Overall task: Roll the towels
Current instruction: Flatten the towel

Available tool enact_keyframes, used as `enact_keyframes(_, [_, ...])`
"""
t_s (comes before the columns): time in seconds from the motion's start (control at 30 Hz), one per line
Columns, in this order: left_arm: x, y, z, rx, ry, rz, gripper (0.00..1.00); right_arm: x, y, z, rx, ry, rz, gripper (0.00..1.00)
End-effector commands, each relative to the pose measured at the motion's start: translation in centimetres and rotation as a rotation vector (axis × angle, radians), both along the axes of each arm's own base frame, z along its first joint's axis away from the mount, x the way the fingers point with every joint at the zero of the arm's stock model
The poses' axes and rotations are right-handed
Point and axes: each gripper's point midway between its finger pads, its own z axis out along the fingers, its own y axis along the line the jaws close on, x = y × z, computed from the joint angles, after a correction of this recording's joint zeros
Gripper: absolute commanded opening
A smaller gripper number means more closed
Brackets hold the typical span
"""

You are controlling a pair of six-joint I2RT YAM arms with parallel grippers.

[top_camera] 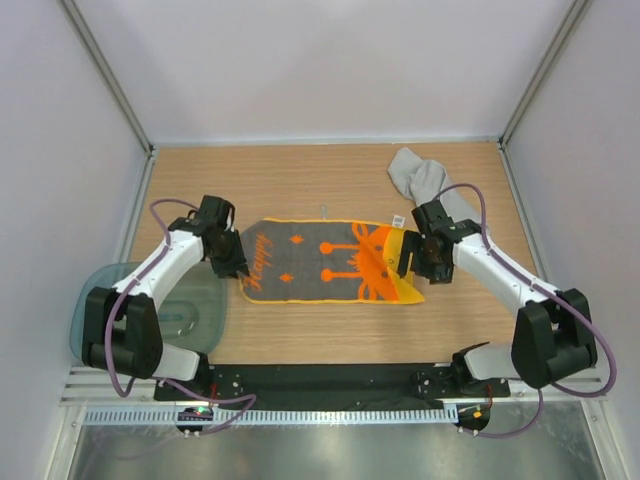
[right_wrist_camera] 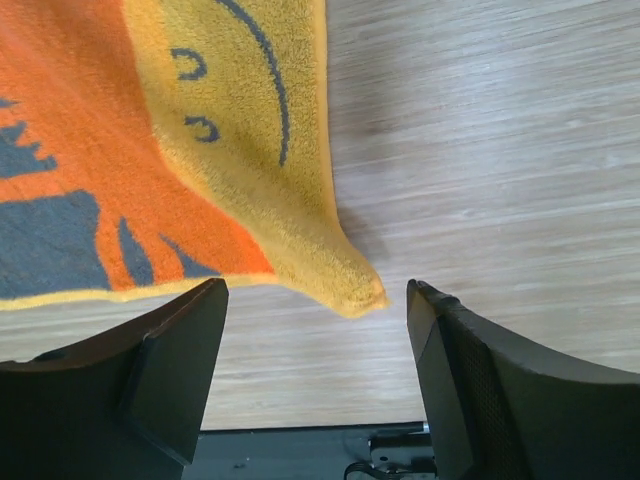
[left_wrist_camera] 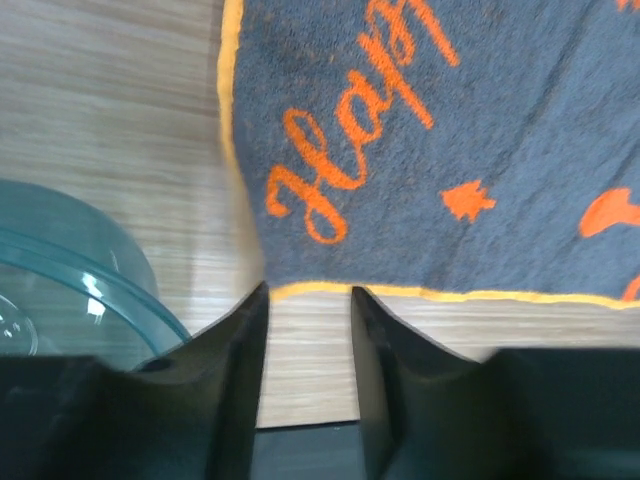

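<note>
We see a wooden worktop (top_camera: pixel 300 330) carrying 2 towels. The larger, a dark grey towel (top_camera: pixel 320 262) with orange figures and orange script, lies spread flat at the centre, its right end orange and yellow. A translucent teal tub (top_camera: pixel 205 305) sits at the near left, partly under the left arm. A light grey towel (top_camera: pixel 420 178) lies crumpled at the far right. The left gripper (left_wrist_camera: pixel 308 295) hangs at the flat towel's near left corner, fingers a little apart, holding nothing. The right gripper (right_wrist_camera: pixel 315 290) hangs over the yellow near right corner, fingers spread wide.
</note>
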Motion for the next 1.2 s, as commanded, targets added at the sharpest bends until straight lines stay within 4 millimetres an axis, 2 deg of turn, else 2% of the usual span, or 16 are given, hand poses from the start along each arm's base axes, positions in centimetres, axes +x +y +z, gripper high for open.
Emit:
enact_keyframes(0.0, [1.2,-0.7,2.3,-0.032,-0.081,-0.022,0.43,0.4,0.0,3.8,0.024,-0.114,-0.019,0.79])
enact_keyframes(0.1, [3.3,0.1,4.3,0.02,-0.146,-0.009,0.65,2.2,0.3,6.0,0.033,-0.192,-0.015,0.81])
enact_keyframes(0.13, [3.8,0.2,3.9,0.039,-0.127,-0.007,0.66,2.7,0.2,6.2,0.022,-0.2,-0.013,0.82])
enact_keyframes(0.17, [5.2,0.3,5.0,0.055,-0.162,-0.009,0.67,3.3,0.3,6.3,0.018,-0.204,-0.009,0.82])
enact_keyframes(0.23, [6.5,0.3,5.1,0.067,-0.149,-0.015,0.67,4.8,0.7,5.9,-0.006,-0.186,0.004,0.82])
enact_keyframes(0.27, [7.2,0.2,4.2,0.074,-0.121,-0.019,0.67,5.5,0.8,5.7,-0.012,-0.182,0.008,0.82])
enact_keyframes(0.33, [9.7,0.4,4.8,0.105,-0.155,-0.009,0.72,7.1,1.2,4.5,-0.031,-0.163,0.017,0.82])
enact_keyframes(0.37, [11.1,0.2,4.4,0.106,-0.146,-0.011,0.72,7.9,1.1,4.2,-0.044,-0.163,0.012,0.82])
enact_keyframes(0.5, [13.5,-0.1,2.8,0.104,-0.098,-0.015,0.72,10.5,1.4,2.2,-0.067,-0.135,0.009,0.81])
enact_keyframes(0.53, [13.9,-0.2,2.4,0.103,-0.085,-0.009,0.72,10.8,1.4,0.8,-0.081,-0.102,0.011,0.81])
enact_keyframes(0.63, [14.5,-0.5,0.9,0.098,-0.059,0.001,0.7,11.9,1.6,-0.7,-0.082,-0.085,0.005,0.81])
enact_keyframes(0.67, [14.6,-0.5,0.7,0.097,-0.057,0.006,0.7,12.4,1.7,-2.0,-0.084,-0.069,0.005,0.81])
enact_keyframes(0.73, [14.4,-0.8,0.1,0.081,-0.048,-0.002,0.7,13.5,1.8,-2.5,-0.07,-0.062,0.015,0.81])
enact_keyframes(0.77, [14.4,-0.7,0.1,0.087,-0.049,-0.003,0.7,13.7,1.6,-4.0,-0.081,-0.028,0.013,0.81])
enact_keyframes(1.03, [14.7,0.7,-0.9,0.127,-0.033,0.026,0.71,18.4,-0.9,-5.5,-0.107,-0.039,-0.027,0.81])
enact_keyframes(1.17, [15.1,1.1,-1.4,0.124,-0.029,0.038,0.7,19.5,-0.3,-5.3,-0.073,-0.042,-0.002,0.79])
